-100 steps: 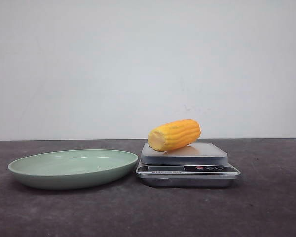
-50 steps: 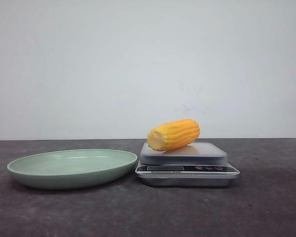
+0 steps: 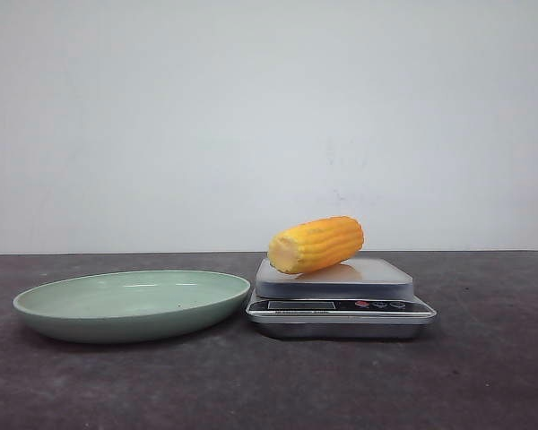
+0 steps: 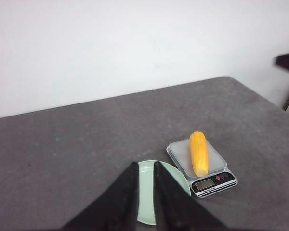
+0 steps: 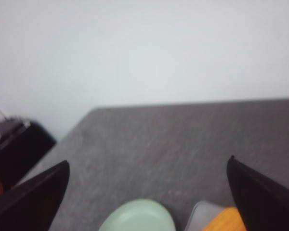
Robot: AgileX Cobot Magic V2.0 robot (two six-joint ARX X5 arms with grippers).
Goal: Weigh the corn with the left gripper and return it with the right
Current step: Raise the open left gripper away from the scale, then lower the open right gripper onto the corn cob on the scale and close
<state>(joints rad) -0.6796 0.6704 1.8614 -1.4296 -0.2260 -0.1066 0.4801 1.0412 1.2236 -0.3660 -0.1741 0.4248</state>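
Observation:
The corn (image 3: pixel 316 244), a stubby yellow-orange cob, lies on its side on the platform of a silver kitchen scale (image 3: pixel 341 309). It also shows in the left wrist view (image 4: pixel 199 153) and partly in the right wrist view (image 5: pixel 226 220). My left gripper (image 4: pixel 145 164) hangs high above the green plate (image 4: pixel 177 182), left of the scale, empty, its black fingers nearly together with only a narrow slit between them. My right gripper (image 5: pixel 148 161) is wide open and empty, high above the table over the plate and scale. Neither gripper shows in the front view.
A shallow pale green plate (image 3: pixel 130 305) sits on the dark grey table just left of the scale, nearly touching it. A white wall stands behind the table. Dark equipment (image 5: pixel 14 144) lies beyond the table's edge.

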